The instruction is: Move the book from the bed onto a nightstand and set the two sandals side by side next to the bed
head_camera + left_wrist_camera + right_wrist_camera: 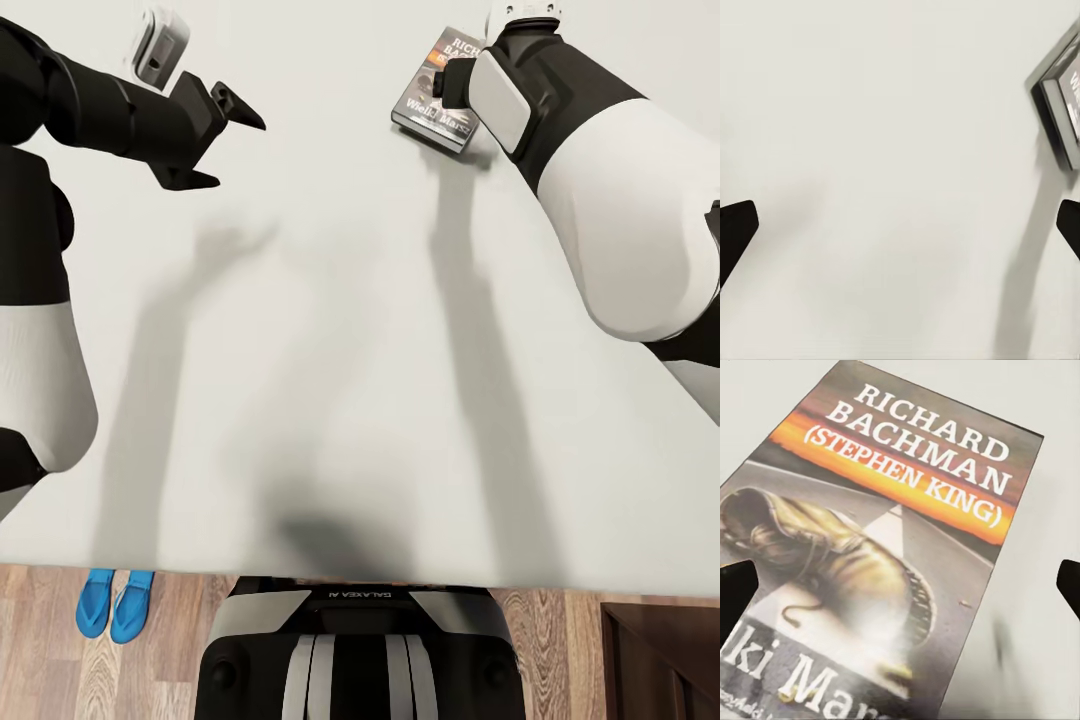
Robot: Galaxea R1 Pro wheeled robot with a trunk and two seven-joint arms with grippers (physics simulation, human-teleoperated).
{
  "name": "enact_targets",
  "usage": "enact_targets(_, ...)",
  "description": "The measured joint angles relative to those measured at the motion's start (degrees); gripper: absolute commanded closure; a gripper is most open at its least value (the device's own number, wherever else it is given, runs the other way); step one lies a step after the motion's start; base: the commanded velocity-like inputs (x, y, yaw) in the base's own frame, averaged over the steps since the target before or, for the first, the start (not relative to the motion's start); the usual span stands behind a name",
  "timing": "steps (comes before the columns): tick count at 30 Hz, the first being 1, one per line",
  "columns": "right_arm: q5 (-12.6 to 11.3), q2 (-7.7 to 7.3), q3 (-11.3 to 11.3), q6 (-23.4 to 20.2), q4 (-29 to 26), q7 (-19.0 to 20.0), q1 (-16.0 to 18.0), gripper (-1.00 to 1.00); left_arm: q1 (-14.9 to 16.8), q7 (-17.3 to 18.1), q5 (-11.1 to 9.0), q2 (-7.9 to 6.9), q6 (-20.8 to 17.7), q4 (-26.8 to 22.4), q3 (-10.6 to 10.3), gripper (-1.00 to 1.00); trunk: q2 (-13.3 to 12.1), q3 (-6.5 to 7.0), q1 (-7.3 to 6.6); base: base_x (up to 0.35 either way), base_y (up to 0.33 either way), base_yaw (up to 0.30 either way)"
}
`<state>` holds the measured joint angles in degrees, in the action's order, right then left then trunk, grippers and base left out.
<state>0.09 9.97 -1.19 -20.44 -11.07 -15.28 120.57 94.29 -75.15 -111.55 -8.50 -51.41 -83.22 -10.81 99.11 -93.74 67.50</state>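
The book (432, 98), a dark paperback with an orange band and white lettering, lies flat on the off-white bed (330, 330) at the far right. My right gripper (900, 585) hangs open just above its cover (892, 532), one fingertip on each side and nothing gripped. My left gripper (232, 142) is open over bare mattress to the book's left; its wrist view catches the book's corner (1061, 105). The two blue sandals (115, 603) lie side by side on the wood floor against the bed's near edge, at the left.
A dark-brown wooden cabinet corner (665, 655), which looks like the nightstand, stands on the floor at the near right of the bed. My own base (360, 650) is against the bed's near edge. Plank floor (560, 640) runs along that edge.
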Motion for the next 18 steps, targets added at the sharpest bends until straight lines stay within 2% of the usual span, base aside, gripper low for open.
enact_targets(6,-0.03,0.0,-0.03,0.05,-0.1,0.01,-0.02,-1.0,-0.14,0.03,-0.04,0.05,-0.05,-0.26,0.01,-1.0,0.0,0.0,0.01,0.084,0.0,0.0)
enact_targets(16,0.0,0.0,0.03,1.98,-0.48,0.12,-0.08,-1.0,-0.21,0.01,-0.06,0.0,-0.07,-0.34,0.03,-1.0,0.0,0.0,0.02,0.013,0.0,0.0)
enact_targets(18,-0.61,0.0,-0.57,1.3,-1.12,0.78,-0.73,-1.0,-0.85,-0.01,-0.69,-0.65,0.55,-0.99,0.54,-1.0,0.0,0.0,0.02,0.0,0.0,0.0)
